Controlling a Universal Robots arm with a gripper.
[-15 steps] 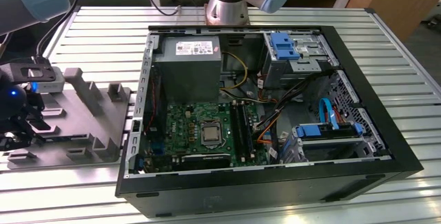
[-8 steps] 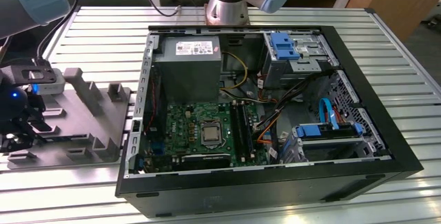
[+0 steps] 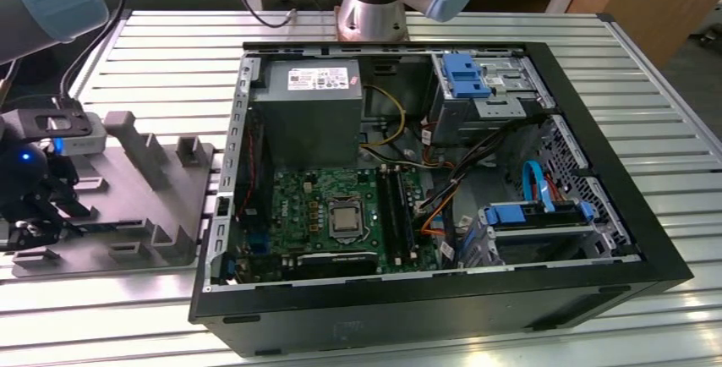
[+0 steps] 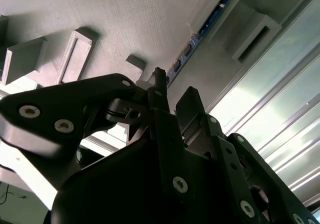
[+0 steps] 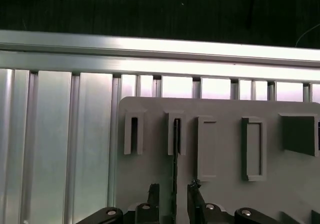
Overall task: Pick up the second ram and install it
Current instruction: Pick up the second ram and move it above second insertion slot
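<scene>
1. Claw hangs over the grey tray at the exterior view's left, well apart from the open computer case.
2. Its two black fingers are spread, one on each side of the memory stick. In the first wrist view a narrow gap shows between each finger and the stick, so the claw straddles the stick without pinching it.
3. The memory stick stands on its long edge in the tray and shows as a thin dark line. Its far end sits in a slotted post, and its near end passes between the fingers.
4. In the second wrist view the stick shows as a dark and blue strip in its groove, running away from the fingertips.
5. The tray carries several more upright posts in a row beside the one that holds the stick.
6. The tray lies flat on the slatted metal tabletop, just beside the computer case.
7. The case lies on its side with the cover off. Inside are a green circuit board near the middle and a grey power supply box next to the board, on the side nearer the base.
8. The arm's base stands on the tabletop on the far side of the case in the exterior view.
</scene>
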